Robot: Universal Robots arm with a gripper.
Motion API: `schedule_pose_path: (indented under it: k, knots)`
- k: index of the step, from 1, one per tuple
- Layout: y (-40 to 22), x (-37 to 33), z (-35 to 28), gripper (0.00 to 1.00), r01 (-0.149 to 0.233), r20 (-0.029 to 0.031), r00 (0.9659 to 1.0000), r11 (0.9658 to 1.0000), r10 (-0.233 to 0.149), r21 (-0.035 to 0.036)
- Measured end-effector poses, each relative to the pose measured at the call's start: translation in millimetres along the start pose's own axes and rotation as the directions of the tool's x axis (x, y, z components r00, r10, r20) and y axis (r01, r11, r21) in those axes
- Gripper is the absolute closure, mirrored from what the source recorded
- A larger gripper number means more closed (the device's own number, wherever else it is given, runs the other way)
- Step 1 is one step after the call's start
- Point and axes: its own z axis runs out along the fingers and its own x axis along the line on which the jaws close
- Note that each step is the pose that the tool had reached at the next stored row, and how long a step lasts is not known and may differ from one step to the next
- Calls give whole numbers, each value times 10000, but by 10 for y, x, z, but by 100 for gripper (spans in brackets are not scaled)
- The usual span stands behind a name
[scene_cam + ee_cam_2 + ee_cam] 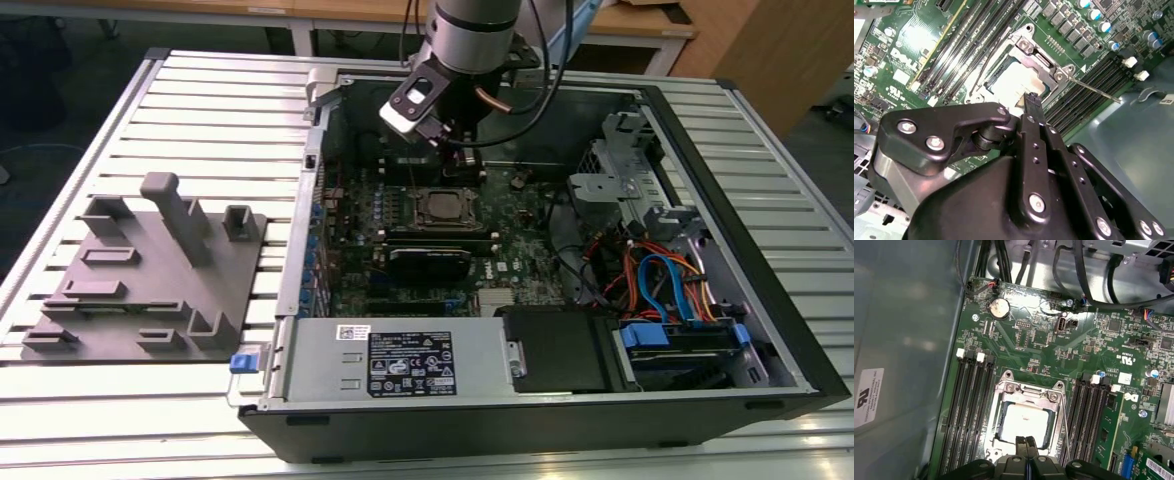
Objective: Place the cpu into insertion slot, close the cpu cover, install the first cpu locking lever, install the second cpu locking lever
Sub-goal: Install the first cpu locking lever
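1. The gripper is seen clenched, its fingertips pressed together on nothing, just over the edge of the cpu cover.
2. The cpu is seated in the insertion slot, with the cover lowered around it.
3. The green motherboard is housed in the open computer case.

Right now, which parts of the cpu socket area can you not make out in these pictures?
1. The cpu cover: in the first wrist view, the edge beside the shut gripper is hidden behind its fingertips.
2. The cpu: in the second wrist view, the gripper's black body covers part of it; whether the fingertips touch it cannot be told.
3. The locking lever: in the exterior view, whether this thin rod is hooked down is too small to tell.
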Motion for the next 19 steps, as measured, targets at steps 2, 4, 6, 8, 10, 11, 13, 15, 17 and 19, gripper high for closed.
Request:
schedule_pose_path:
  k: [2,4,6,8,10,11,13,15,17,19]
  knots:
    - [0,0,0,90,26,0,10000,10000,-26,0]
    - [0,0,0,90,157,2,9999,9999,-157,3]
    - [-1,0,-1,90,370,5,9993,9993,-370,8]
    - [0,0,-1,90,621,6,9981,9981,-621,11]
    - [0,0,-1,90,816,8,9967,9967,-816,14]
    - [0,0,-1,90,885,9,9961,9961,-885,15]
    - [0,0,-1,90,934,9,9956,9956,-934,17]
    - [0,0,-1,90,936,9,9956,9956,-936,17]
    - [0,0,-1,90,936,9,9956,9956,-936,17]
    - [0,0,0,90,936,8,9956,9956,-936,16]
